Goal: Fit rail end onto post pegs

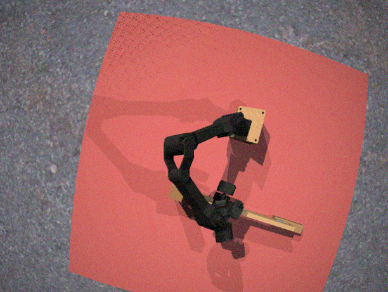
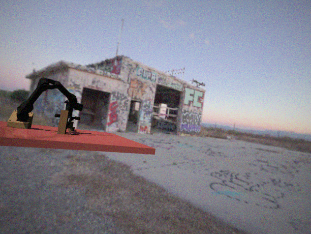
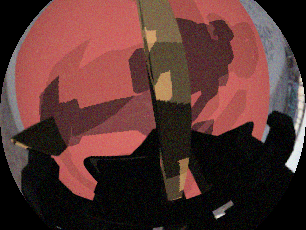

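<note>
Refer to the exterior view for a graffiti-covered building [image 2: 118,112], situated beyond the red table [image 1: 190,63] [image 2: 122,147] [image 3: 110,40]. On the table, locate the black arm [image 1: 194,193] [image 2: 64,92], mounted on a wooden base block [image 1: 258,124] [image 2: 21,124] and bent high through its middle joints, with its outer end directed downward.

Below the outer end of the arm, locate the long wooden rail [image 1: 267,221] [image 3: 170,55], running between the wooden post [image 1: 174,193] [image 2: 63,122] at one side and the low footboard block [image 1: 299,229] at the other. In the top view, note the far end of the rail lying at the footboard block; impossible to tell from these angles whether fully seated in the bracket. Likewise impossible to confirm contact at the post, level attitude or peg insertion, with the near end concealed beneath the arm.

Identify the gripper [image 1: 226,207] [image 2: 71,124] [image 3: 164,130] over the rail, clenched around it between post and footboard block. In the wrist view, observe the rail passing lengthwise between the dark fingers, with patches of light and shadow across its face.
</note>
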Available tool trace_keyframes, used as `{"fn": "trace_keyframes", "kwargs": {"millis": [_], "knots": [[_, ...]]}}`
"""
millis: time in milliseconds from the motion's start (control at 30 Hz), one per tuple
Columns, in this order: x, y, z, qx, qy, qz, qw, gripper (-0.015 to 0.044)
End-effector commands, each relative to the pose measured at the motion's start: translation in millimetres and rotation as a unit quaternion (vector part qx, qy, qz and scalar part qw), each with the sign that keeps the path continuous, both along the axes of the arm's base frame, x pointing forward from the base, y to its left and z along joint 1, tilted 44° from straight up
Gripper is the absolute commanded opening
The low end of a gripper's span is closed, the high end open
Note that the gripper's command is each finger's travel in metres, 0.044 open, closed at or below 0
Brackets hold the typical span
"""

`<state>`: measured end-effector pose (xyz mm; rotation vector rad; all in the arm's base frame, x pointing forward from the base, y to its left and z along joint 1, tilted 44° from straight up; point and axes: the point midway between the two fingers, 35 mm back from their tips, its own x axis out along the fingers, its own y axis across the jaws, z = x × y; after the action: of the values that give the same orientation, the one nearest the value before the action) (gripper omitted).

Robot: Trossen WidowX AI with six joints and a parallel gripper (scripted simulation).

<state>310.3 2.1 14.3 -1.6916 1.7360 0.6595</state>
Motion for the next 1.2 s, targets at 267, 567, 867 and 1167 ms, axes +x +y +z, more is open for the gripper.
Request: {"fn": "trace_keyframes", "kwargs": {"millis": [267,567,867,1167], "knots": [[0.2,-1.6,5.1,-0.001,-0.001,0.003,1.0,0.0],[0.1,-2.7,7.8,-0.001,-0.001,0.003,1.0,0.0],[-0.1,-4.2,10.2,-0.001,-0.001,0.003,1.0,0.0],[-0.2,-6.4,11.8,-0.001,-0.001,0.003,1.0,0.0]]}}
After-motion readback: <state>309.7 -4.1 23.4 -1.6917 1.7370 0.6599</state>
